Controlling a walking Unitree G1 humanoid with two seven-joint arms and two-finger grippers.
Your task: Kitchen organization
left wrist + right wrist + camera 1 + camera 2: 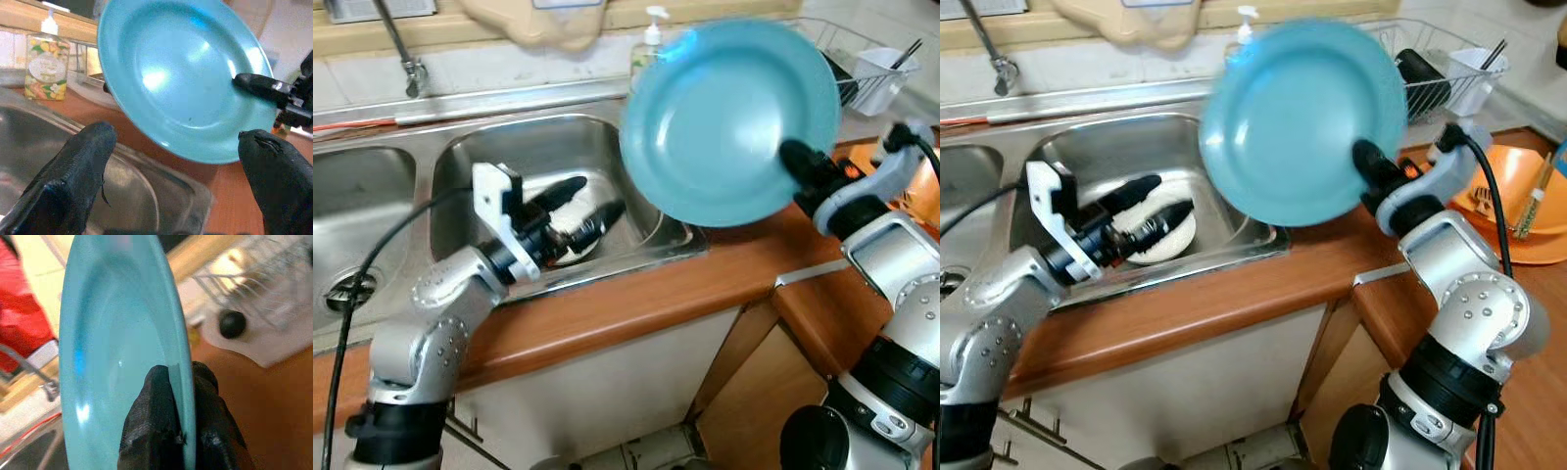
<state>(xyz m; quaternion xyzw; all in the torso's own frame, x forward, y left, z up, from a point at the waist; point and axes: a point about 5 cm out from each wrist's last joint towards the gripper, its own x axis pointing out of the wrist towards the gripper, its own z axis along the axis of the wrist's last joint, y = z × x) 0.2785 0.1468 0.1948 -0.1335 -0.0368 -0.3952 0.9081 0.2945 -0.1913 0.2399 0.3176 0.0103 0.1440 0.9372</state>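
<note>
Over sink [558,137], right gripper [795,157] clamping blue plate [724,117]

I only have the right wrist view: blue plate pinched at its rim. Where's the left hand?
Observer: The left hand is over the sink basin, fingers open, holding nothing.
Operator: Anything in that basin?
Observer: A white plate lies on its bottom, under the left hand.
Operator: What's on the counter to my right?
Observer: An orange plate sits there, lower than the raised blue plate.
</note>
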